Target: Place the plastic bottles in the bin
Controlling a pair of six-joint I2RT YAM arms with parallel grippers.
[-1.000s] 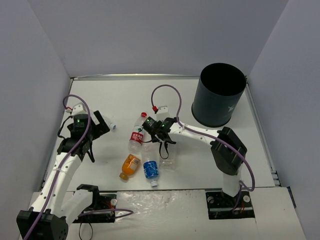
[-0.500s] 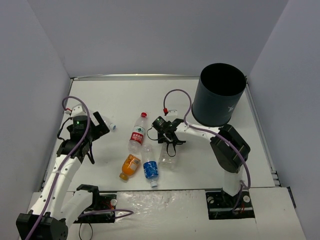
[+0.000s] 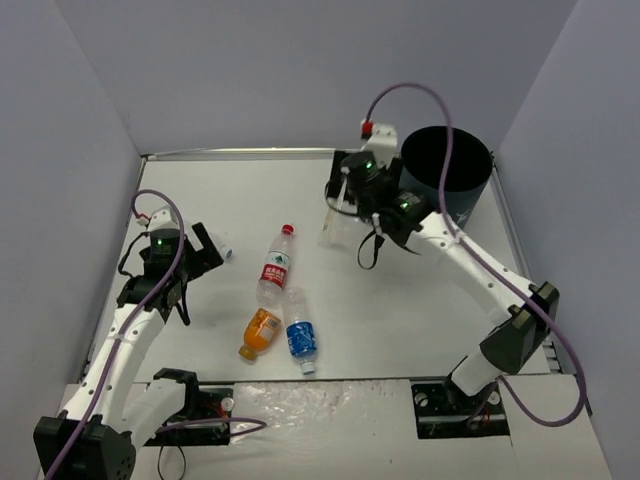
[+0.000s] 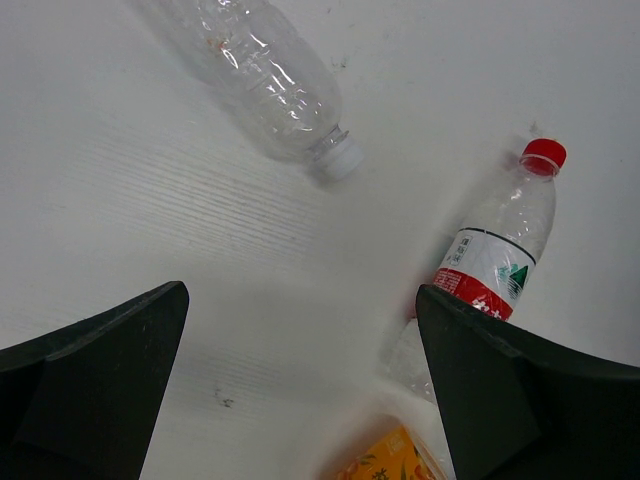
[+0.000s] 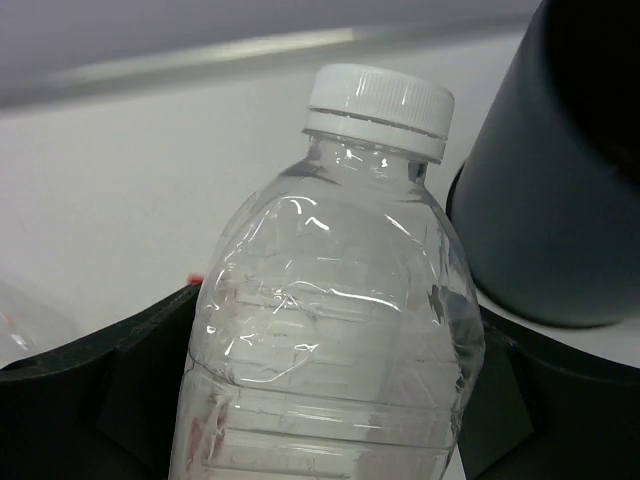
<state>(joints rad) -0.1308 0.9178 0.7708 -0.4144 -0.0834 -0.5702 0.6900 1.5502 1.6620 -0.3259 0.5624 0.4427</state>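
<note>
Between the dark fingers (image 5: pixel 110 390) of the right gripper (image 5: pixel 335 310): one large clear bottle (image 5: pixel 330 230), unlabelled, body crinkled, white cap pointing away from the wrist. The fingers pinch it from both sides. From above, this bottle (image 3: pixel 333 222) is held off the table (image 3: pixel 240 195) at the end of the outstretched right arm.

Beside the held bottle: bin (image 3: pixel 470 225), tall, dark, cylindrical, open mouth up, small white mark on its side. It stands at the far right of the table. From the right wrist, the bin (image 5: pixel 560 180) fills the right edge of the view, just beside the bottle's shoulder. Its interior is too dark to tell what lies inside.

Left gripper (image 4: pixel 300 295): fingers (image 4: pixel 100 360) spread wide, gripping no object, held above the white table on the left side.

Ahead of the left gripper: small clear bottle (image 4: pixel 265 70), white-capped, lying on its side, apart from both fingers. From above only its pale tip shows past the gripper.

Mid-table, lying flat:
- red-labelled bottle (image 3: pixel 275 265), red cap toward the far side;
- orange-filled bottle (image 3: pixel 260 333), just beyond the base of the red-labelled one;
- blue-labelled bottle (image 3: pixel 300 335), just beside the orange-filled one, cap toward the arms' bases.

All three lie well apart from the bin, between the two arms and in neither gripper.
</note>
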